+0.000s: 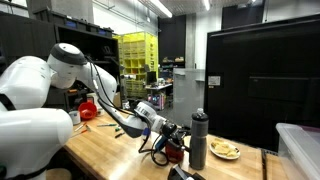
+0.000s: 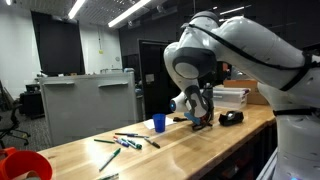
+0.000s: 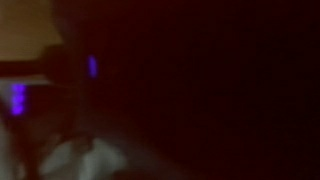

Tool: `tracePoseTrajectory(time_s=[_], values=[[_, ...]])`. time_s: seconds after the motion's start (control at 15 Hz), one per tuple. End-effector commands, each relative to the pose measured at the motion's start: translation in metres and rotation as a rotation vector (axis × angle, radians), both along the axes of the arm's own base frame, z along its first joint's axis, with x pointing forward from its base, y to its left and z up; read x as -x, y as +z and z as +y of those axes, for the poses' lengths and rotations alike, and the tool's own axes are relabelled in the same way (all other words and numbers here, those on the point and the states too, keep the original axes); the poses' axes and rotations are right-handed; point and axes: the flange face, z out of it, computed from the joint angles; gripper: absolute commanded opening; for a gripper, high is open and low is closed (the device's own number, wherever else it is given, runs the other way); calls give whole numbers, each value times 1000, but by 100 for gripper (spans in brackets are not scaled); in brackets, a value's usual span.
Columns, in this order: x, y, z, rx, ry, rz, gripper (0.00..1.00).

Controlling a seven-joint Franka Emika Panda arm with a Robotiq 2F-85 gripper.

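Closest to the camera in an exterior view, a round red plastic bowl (image 2: 20, 165) sits at the front end of the long pale wooden worktop (image 1: 110, 150), well apart from the pincer (image 1: 164, 142). Farther along lie several loose coloured marker pens (image 2: 125, 141), and beyond them a small blue plastic cup (image 2: 158, 122) stands upright near the pincer. The white robot arm (image 1: 95, 85) reaches low over the worktop. Its pincer is spread and pinches nothing that can be made out. It hangs just over a small red object (image 1: 177, 152) on the worktop, but whether they touch cannot be told. The wrist view is dark and blurred and shows no detail. Just beside the pincer stands a tall dark grey cylindrical bottle (image 1: 198, 138), upright, and past that a pale round plate with food (image 1: 225, 150). A low black object (image 2: 231, 117) lies on the worktop just beyond the pincer. Farther off, a clear plastic storage bin (image 1: 300, 145) sits at the worktop's end. A large black panel (image 1: 260, 80) rises behind the pincer, and a yellow shelving rack (image 1: 138, 55) stands far behind it.
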Motion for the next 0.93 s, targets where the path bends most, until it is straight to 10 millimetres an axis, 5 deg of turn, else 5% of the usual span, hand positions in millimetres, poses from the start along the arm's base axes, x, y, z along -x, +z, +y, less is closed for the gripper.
tracePoseTrajectory(time_s=[0.0, 0.2, 0.27, 0.4, 0.53, 0.87], values=[[-2, -9, -9, 23, -27, 12, 100], [-3, -12, -12, 31, -30, 19, 99], [-3, -13, -12, 31, -30, 20, 74], [-4, -13, -10, 36, -27, 20, 71], [-5, -14, -8, 42, -25, 22, 57], [-5, -13, -5, 52, -26, 25, 53]])
